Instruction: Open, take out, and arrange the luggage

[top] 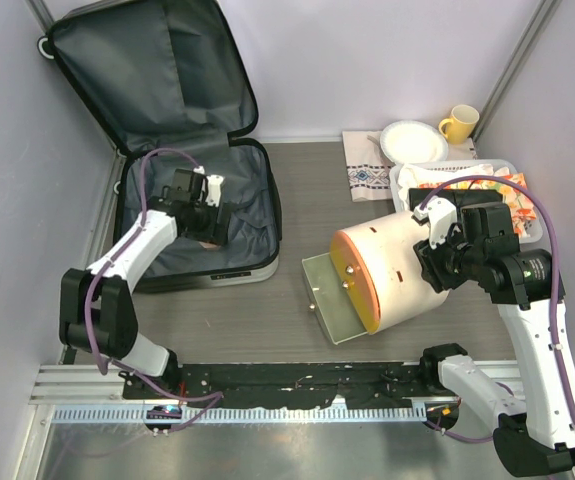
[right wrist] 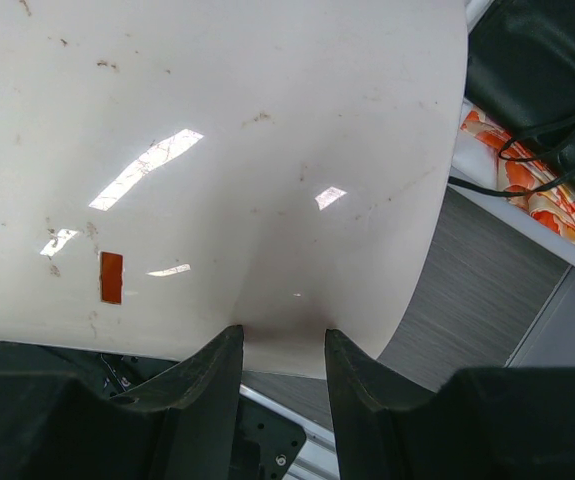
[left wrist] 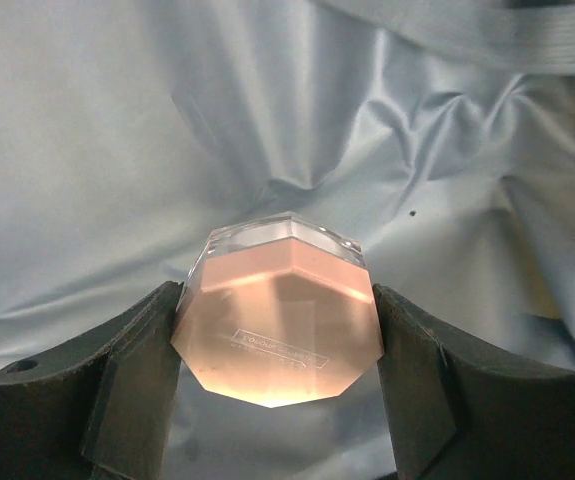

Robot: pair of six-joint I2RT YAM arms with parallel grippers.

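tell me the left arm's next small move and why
Probably lift the left gripper straight up: it is shut on the pinkish faceted block, fingers against both its sides, over the grey lining inside the open luggage. The grasp looks made, so raising it clear seems next.

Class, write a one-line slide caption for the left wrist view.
Left gripper clamps a translucent pink faceted block before the luggage's crumpled grey lining.
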